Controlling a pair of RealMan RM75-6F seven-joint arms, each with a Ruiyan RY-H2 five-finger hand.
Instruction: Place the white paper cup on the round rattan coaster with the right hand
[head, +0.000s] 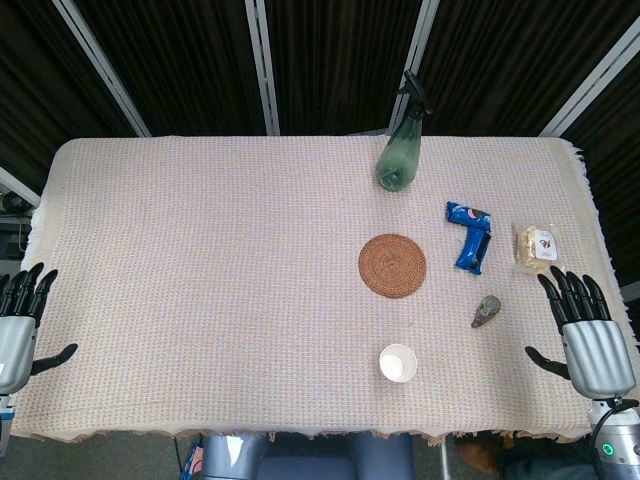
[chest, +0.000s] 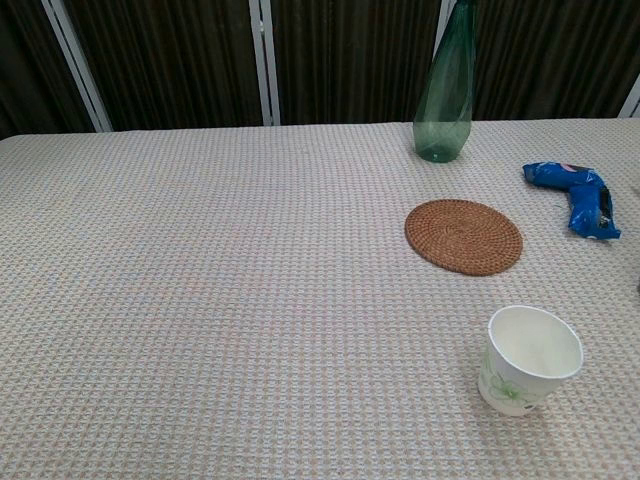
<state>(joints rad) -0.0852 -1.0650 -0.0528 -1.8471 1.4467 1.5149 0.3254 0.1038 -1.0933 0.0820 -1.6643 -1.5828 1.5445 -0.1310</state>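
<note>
The white paper cup (head: 398, 362) (chest: 530, 360) stands upright near the table's front edge, with a faint green print on its side. Just behind it lies the round rattan coaster (head: 392, 265) (chest: 463, 236), bare on the cloth. My right hand (head: 586, 331) hovers at the table's right edge, open with fingers spread, well to the right of the cup. At the left edge my left hand (head: 20, 322) is open too, holding nothing. Neither hand shows in the chest view.
A green spray bottle (head: 400, 150) (chest: 445, 95) stands behind the coaster. Blue snack packets (head: 470, 235) (chest: 580, 198), a clear snack bag (head: 535, 247) and a small grey object (head: 487, 310) lie between the coaster and my right hand. A woven cloth (head: 200, 280) covers the table.
</note>
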